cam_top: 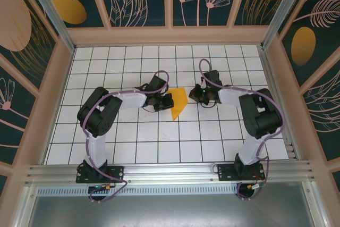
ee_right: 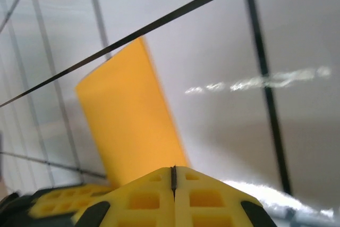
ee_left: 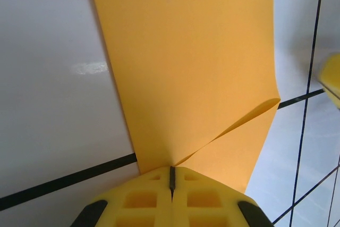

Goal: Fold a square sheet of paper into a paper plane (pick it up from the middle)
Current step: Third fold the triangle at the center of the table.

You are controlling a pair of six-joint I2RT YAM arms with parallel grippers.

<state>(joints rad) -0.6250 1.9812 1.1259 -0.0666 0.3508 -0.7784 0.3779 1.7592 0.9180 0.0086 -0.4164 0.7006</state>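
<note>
From above, top view: the orange-yellow sheet of paper point(cam_top: 179, 102) sits near the middle of the white gridded table point(cam_top: 133, 142), between the two arms. It shows as a narrow shape, wider at the far end and tapering to a point at the near end. The left claw point(cam_top: 169, 101) reaches in from the left and meets the sheet's left edge. The right claw point(cam_top: 197, 95) points at the sheet from the right and stands just beside it, with a little bare table between.

At the left wrist: the left claw point(ee_left: 171, 169) has its yellow fingers point(ee_left: 143, 198) pressed together, leaving only a dark seam. The sheet of paper point(ee_left: 191, 67) fans out from that seam and appears pinched there by its near edge. A crease runs from the fingertips up to the right, where a flap folds under. A blurred yellow tip sits at the right border.

At the right wrist: the right claw point(ee_right: 173, 169) is fully closed, finger against finger, with nothing between them. The sheet of paper point(ee_right: 127, 120) stands as a tall strip beyond the tips, slightly left; whether it touches them cannot be told
</note>
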